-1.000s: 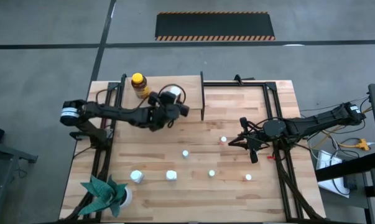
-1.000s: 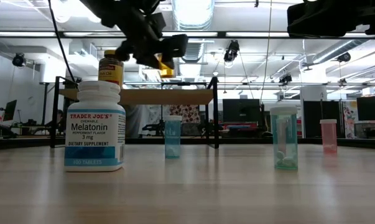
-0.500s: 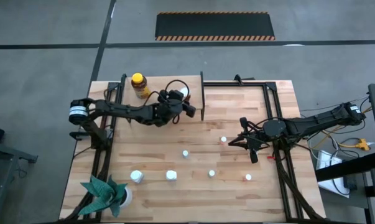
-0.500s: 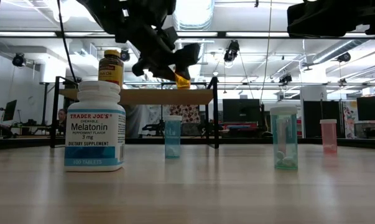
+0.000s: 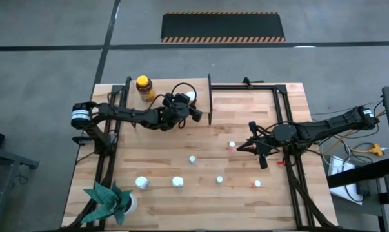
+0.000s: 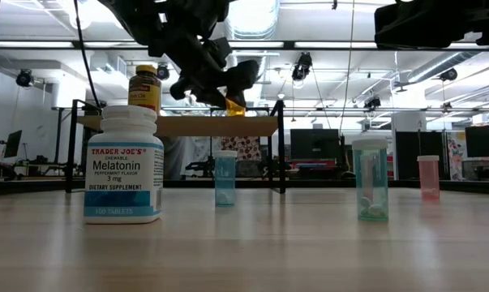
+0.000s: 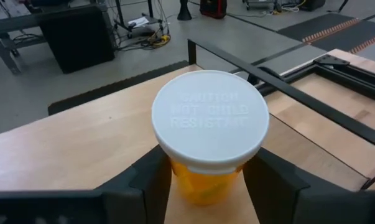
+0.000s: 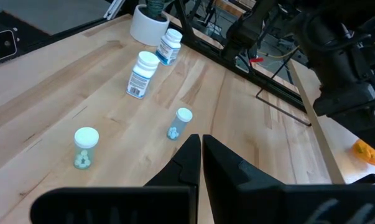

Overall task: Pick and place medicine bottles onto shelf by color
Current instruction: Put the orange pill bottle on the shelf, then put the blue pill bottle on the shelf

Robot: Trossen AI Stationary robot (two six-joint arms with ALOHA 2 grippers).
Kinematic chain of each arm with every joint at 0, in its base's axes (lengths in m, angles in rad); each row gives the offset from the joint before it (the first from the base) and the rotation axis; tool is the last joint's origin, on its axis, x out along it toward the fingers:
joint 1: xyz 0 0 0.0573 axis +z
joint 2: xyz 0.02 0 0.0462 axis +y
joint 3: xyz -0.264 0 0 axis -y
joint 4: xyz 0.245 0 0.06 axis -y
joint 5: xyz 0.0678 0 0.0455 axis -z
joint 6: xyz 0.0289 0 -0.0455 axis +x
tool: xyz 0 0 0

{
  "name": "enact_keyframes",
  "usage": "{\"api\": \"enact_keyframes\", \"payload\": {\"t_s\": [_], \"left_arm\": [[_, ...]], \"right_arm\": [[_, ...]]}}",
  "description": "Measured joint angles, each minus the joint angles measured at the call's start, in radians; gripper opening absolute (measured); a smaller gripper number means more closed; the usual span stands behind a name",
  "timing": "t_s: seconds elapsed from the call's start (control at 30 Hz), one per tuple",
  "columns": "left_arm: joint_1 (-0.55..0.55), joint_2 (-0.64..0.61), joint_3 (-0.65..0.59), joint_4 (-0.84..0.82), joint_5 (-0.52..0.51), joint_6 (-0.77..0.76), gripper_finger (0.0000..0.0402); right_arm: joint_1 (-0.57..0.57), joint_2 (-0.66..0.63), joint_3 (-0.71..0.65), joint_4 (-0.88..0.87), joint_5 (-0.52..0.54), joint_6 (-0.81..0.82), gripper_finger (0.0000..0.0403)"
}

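Nearest the low camera stands a white Melatonin bottle (image 6: 123,165), upright on the table (image 5: 246,200), long axis vertical, label facing the lens. Past it, two pale-blue vials stand upright as well, one (image 6: 225,177) towards the middle and a taller one (image 6: 371,179) at about 3 o'clock from it, with a pink vial (image 6: 429,177) farther out the same way. From above, these small bottles are scattered over the near half of the table, well apart from each other, and a potted plant (image 5: 109,200) sits at the 7 o'clock corner.

Mid-table, at 3 o'clock, the right gripper (image 5: 262,160) waits above the wood, its two fingers pressed together with nothing between them (its wrist view shows the tips meeting).

Farther back, at about 11 o'clock, the left gripper (image 7: 206,186) is clamped on an orange bottle (image 7: 207,135) with a white child-proof cap. The fingers (image 7: 151,180) grip its sides below the cap. Seen from the low camera the bottle (image 6: 234,104) hangs just above the shelf (image 6: 179,125), and whether it touches the board is unclear. It is tilted, cap end raised.

At the far side, an amber jar (image 5: 143,88) with a yellow lid stands upright at the shelf's 9 o'clock end.
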Motion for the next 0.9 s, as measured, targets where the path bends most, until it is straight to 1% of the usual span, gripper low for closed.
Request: {"api": "enact_keyframes", "payload": {"t_s": [0.17,0.27,0.43,0.67,0.73,0.77,0.9], "left_arm": [[0.0,0.0,-0.004,-0.001,0.0,0.0,0.0202],[0.0,0.0,-0.003,-0.001,0.0,0.001,0.0214],[-0.004,-0.015,-0.003,-0.011,0.002,0.009,0.0219],[-0.044,-0.104,-0.001,-0.119,0.016,0.008,0.022],[-0.066,-0.139,-0.003,-0.139,0.041,0.005,0.022],[-0.078,-0.151,-0.003,-0.141,0.07,0.005,0.022],[-0.148,-0.185,-0.003,-0.141,0.222,0.024,0.022]], "right_arm": [[0.0,0.0,0.0,0.0,0.0,-0.001,0.0009],[0.0,0.0,0.0,0.0,0.0,-0.001,0.0009],[0.0,0.0,0.0,0.0,0.0,-0.001,0.0009],[0.0,0.0,0.0,0.0,0.0,0.002,0.0009],[0.0,0.0,0.0,-0.001,0.0,0.002,0.0009],[0.0,0.0,0.0,0.0,0.0,0.002,0.0009],[0.0,0.0,0.0,0.0,0.0,0.002,0.0009]]}}
